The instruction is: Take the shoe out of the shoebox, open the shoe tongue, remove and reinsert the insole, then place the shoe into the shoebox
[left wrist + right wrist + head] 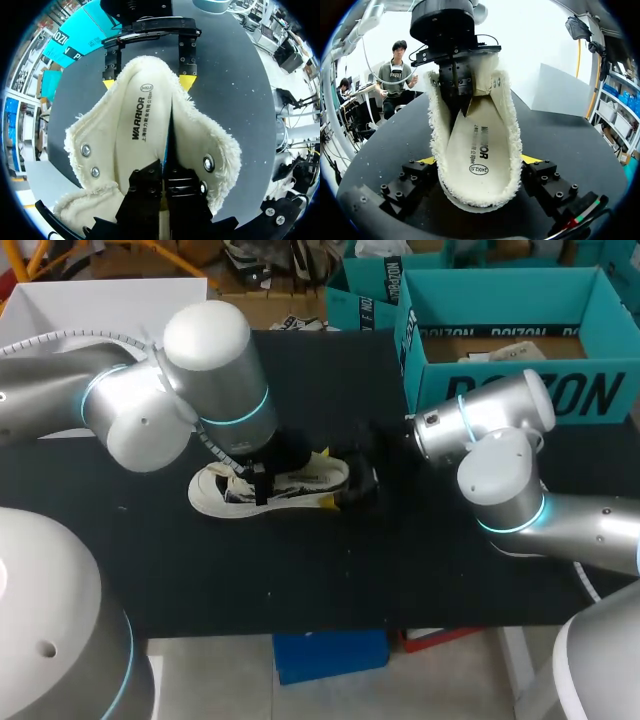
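Observation:
A cream fleece-lined shoe (pixel 300 480) stands on the black table (pixel 200 570), toe toward my left arm. My left gripper (pixel 258 480) reaches down into the shoe (pixel 200 130). In the left wrist view its black fingers (pixel 165 172) are shut on the edge of the printed insole (pixel 145 130), which stands tilted inside. My right gripper (pixel 480 160) comes in level from the heel end, its yellow fingertips (pixel 532 159) pressed against both sides of the shoe's heel (pixel 507 130). The right wrist view shows the insole (pixel 480 145) rising toward the left gripper (pixel 456 100). The teal shoebox (pixel 520 395) stands open at the back right.
A second teal box (pixel 365 290) stands behind the table's far edge, next to the shoebox. A white flat box (pixel 100 300) lies at the back left. Bare black table extends in front of the shoe to the near edge.

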Tool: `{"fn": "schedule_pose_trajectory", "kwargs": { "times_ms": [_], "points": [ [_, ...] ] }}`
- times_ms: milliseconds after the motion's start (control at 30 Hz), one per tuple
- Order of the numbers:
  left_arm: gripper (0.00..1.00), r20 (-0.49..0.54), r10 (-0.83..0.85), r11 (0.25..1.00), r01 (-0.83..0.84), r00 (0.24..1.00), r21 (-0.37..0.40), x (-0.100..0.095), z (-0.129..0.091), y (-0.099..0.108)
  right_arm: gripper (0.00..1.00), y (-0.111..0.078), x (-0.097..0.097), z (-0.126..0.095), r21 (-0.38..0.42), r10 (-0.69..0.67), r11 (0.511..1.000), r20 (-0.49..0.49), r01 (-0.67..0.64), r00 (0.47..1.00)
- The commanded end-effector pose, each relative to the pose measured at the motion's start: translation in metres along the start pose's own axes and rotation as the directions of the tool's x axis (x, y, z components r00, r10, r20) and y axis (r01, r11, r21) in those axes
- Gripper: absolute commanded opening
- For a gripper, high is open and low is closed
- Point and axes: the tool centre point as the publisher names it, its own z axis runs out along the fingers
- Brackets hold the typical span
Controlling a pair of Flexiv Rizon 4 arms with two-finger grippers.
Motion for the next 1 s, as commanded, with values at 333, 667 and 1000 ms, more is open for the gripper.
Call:
{"fn": "schedule_pose_trajectory", "kwargs": {
  "times_ms": [333,667,1000],
  "points": [
    [0.0,-0.007,-0.014,0.998,0.015,1.0,0.055,-0.007,-0.008,0.011,0.0,-0.004,-0.005,0.001,0.004,0.003,1.0,0.003,-0.003,1.0],
    [0.0,-0.021,-0.019,0.996,0.021,1.0,0.089,-0.012,-0.01,0.012,0.0,-0.004,-0.005,0.001,0.004,0.003,1.0,0.003,-0.003,1.0],
    [0.0,-0.03,-0.011,0.992,0.014,1.0,0.125,-0.013,-0.015,0.009,0.0,-0.004,-0.005,0.001,0.004,0.003,1.0,0.003,-0.003,1.0]
  ]
}}
